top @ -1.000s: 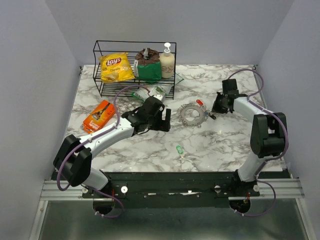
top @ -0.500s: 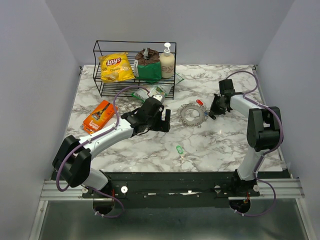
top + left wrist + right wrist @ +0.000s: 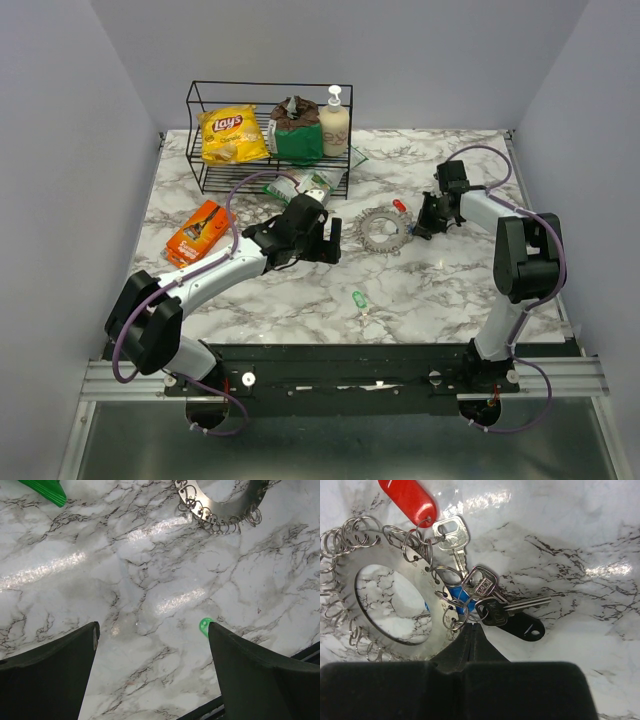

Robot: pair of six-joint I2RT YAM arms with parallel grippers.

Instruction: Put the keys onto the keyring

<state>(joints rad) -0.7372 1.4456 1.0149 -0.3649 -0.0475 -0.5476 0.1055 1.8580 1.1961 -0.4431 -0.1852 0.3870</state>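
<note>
The left arm is reaching low toward 1 o'clock, its left gripper (image 3: 322, 242) gaping wide and grasping nothing. The right arm is bending inward toward 9 o'clock, its right gripper (image 3: 470, 629) clenched, tips meeting at the one keyring (image 3: 384, 229). One green key (image 3: 358, 298) is lying loose at the keyring's 6 o'clock. One red key (image 3: 398, 206) is hanging at its 1 o'clock.

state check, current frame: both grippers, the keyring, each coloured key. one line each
left gripper: open, empty, above the table
right gripper: shut, tips at the keyring's rim; cannot tell if it pinches anything
keyring: lying flat on the table
red key: linked to the keyring's edge rings
blue key: in the bundle at the rim, mostly hidden
green key: loose on the table, apart from the keyring
</note>
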